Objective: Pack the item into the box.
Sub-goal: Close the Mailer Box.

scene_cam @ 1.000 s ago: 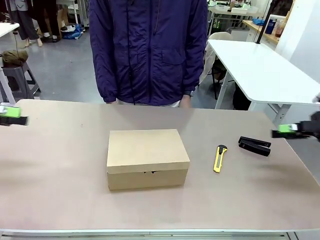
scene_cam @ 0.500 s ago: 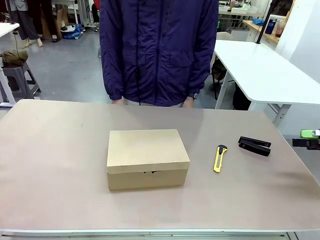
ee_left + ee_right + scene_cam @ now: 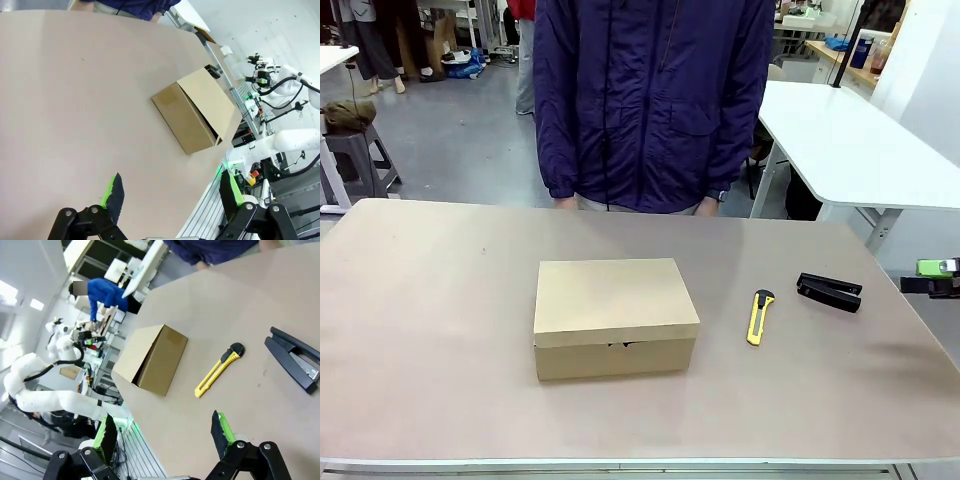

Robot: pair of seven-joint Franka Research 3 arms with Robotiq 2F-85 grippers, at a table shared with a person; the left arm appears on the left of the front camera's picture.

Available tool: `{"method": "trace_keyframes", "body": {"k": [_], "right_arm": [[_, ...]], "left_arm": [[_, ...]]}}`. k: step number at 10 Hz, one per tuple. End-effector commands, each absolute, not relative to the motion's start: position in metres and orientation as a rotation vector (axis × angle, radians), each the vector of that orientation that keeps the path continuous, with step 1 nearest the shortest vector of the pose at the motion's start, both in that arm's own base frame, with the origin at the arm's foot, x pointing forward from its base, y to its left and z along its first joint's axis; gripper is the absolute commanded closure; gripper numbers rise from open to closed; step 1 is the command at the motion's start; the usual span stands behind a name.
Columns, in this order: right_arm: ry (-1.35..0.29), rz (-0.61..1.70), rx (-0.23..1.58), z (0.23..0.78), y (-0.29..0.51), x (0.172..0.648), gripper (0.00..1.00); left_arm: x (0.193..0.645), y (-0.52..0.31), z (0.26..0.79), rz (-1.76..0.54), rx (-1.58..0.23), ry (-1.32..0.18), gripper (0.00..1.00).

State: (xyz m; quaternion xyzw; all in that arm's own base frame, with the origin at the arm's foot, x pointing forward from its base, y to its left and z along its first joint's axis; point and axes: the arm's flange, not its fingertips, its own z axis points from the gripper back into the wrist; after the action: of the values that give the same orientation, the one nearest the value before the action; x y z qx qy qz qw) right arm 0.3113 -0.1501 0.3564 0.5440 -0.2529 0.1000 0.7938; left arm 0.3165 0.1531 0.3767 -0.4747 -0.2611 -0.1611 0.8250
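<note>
The brown cardboard box (image 3: 615,315) sits mid-table with its flap lid down and the tab notch facing me; it also appears in the left wrist view (image 3: 197,115) and the right wrist view (image 3: 150,360). The navy pouch is out of view. My left gripper (image 3: 171,195) hangs open above bare table, well short of the box. My right gripper (image 3: 164,432) is open too, above the table near the knife and stapler. In the front view, the right gripper (image 3: 932,277) pokes in at the right edge.
A yellow utility knife (image 3: 758,317) and a black stapler (image 3: 829,292) lie to the right of the box. A person in a dark blue jacket (image 3: 655,100) stands at the far edge, hands down. A white table (image 3: 840,140) stands behind on the right.
The left gripper has gone out past the picture's left edge. The right gripper has drawn back to the right edge. The person has shifted to the right. The box has not moved.
</note>
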Motion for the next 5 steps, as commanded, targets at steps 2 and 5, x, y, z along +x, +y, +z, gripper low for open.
{"method": "trace_keyframes", "body": {"k": [2, 5], "right_arm": [[-0.547, 0.223, 1.156, 0.3572, -0.1491, 0.3128, 0.00], [-0.547, 0.223, 1.156, 0.3572, -0.1491, 0.3128, 0.00]], "left_arm": [[0.3132, 0.1550, 0.3795, -0.338, -1.011, -0.556, 0.00], [0.3132, 0.1550, 0.3795, -0.338, -1.011, -0.556, 0.00]]}}
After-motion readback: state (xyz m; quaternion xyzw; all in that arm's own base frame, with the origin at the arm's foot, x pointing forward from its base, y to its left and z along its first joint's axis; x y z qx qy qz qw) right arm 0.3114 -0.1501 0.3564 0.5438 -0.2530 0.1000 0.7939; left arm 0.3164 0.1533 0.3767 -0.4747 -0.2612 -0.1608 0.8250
